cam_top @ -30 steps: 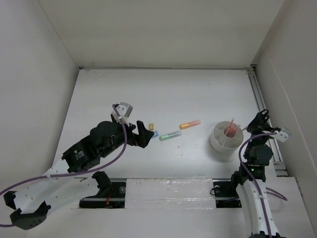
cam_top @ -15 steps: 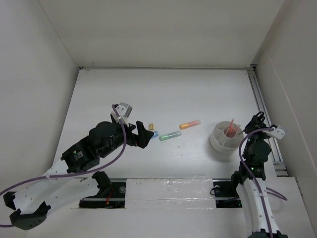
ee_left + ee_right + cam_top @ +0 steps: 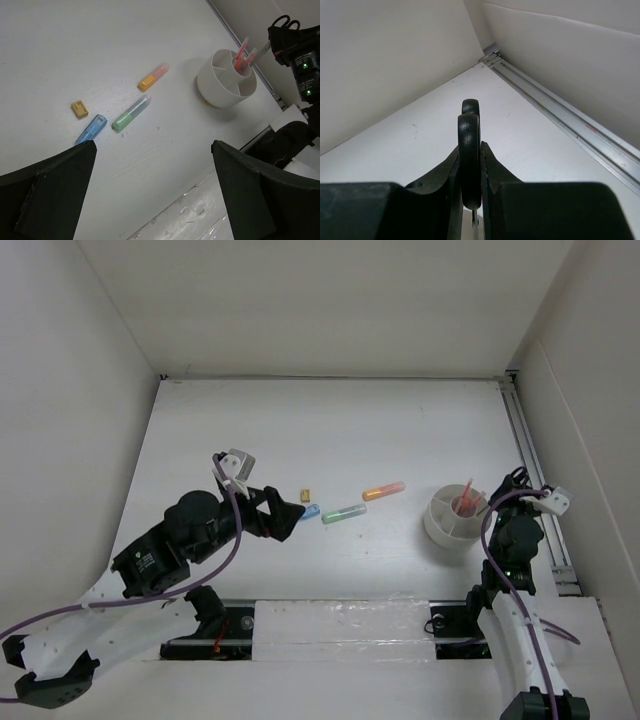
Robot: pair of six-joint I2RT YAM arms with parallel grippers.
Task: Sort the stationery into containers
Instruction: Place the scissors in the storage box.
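Scissors [image 3: 468,135] sit clamped in right gripper [image 3: 509,490] near white cup [image 3: 444,532] holding pens [image 3: 466,498].

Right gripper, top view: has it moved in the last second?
Yes. The right gripper, shut on the scissors, has shifted left toward the white cup, which has stayed put.

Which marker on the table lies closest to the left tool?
The blue marker, just ahead of the left tool; the green marker and orange marker lie farther toward the cup.
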